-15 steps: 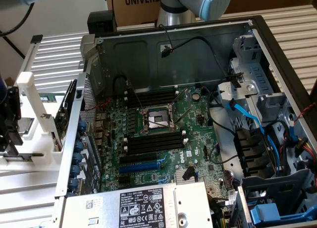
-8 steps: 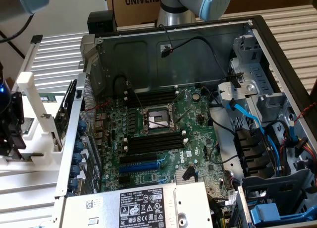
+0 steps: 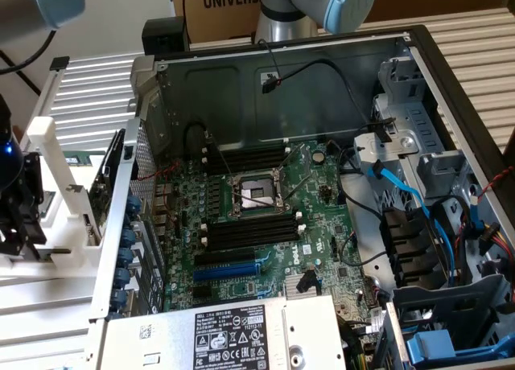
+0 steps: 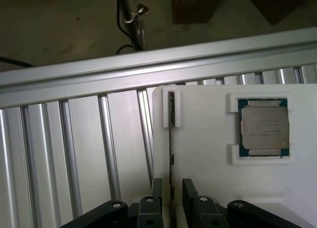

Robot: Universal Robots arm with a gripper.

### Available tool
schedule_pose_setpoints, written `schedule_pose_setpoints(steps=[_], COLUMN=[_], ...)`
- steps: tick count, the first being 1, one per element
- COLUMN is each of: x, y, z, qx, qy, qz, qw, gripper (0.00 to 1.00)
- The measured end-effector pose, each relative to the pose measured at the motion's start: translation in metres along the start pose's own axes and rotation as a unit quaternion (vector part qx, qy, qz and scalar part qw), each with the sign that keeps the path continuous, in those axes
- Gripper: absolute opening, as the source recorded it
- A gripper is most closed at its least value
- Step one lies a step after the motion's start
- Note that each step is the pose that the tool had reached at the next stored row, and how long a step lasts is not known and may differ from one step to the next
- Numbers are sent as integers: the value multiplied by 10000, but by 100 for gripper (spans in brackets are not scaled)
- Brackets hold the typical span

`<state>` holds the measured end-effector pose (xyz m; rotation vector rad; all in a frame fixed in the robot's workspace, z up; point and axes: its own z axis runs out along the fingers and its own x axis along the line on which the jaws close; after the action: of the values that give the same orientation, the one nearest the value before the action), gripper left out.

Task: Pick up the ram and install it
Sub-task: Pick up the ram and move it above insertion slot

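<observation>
Black gripper (image 4: pixel 172 203) fingers (image 4: pixel 155 200) stand open, one on each side of the ram (image 4: pixel 171 139), with a thin gap on both sides and nothing gripped. The ram stands on edge in a slot along one edge of the white holder (image 4: pixel 208 153). A processor chip (image 4: pixel 264 128) sits in a recess nearby. In the exterior view, the gripper hangs over the holder at the exterior view's left, beside an open computer case (image 3: pixel 241 96) whose motherboard (image 3: pixel 318 195) carries black memory slots (image 3: pixel 249 232).

- The ram (image 4: pixel 171 139) stands on edge in the white holder (image 4: pixel 208 139), with a narrow gap on each side that the spread gripper (image 4: pixel 172 184) fingers occupy.
- A metal case wall (image 3: pixel 117 249) rises between the holder and the motherboard (image 3: pixel 322 193).
- The lower memory slots (image 3: pixel 249 232) lie unobstructed from above.
- A blue cable (image 3: pixel 398 187) crowds the drive-bay side.
</observation>
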<state>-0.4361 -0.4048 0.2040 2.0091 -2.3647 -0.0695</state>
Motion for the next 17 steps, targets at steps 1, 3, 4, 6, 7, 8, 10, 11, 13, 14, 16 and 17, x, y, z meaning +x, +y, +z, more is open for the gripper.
schedule_pose_setpoints(steps=[1, 3, 4, 6, 7, 8, 10, 11, 13, 14, 16, 17], x=[-2, -4, -4, -4, -4, -4, -4, -4, -4, -4, -4, -4], y=[-6, -11, -12, -13, -13, -13, -13, -13, -13, -13, -13, -13], z=[9, 26, 34, 50, 50, 50, 52, 52, 52, 52, 52, 52], qx=[0, 0, 0, -1, -1, -1, 0, 0, 0, 0, 0, 0], qy=[0, 0, 0, 0, 1, 1, 0, 0, 0, 0, 0, 0], qz=[0, -1, -1, -1, -1, -1, -1, -1, -1, -1, -1, -1], qw=[10000, 10000, 10000, 10000, 10000, 10000, 10000, 10000, 10000, 10000, 10000, 10000], gripper=[31, 31, 31, 31, 31, 31, 31, 31, 31, 31, 28, 22])
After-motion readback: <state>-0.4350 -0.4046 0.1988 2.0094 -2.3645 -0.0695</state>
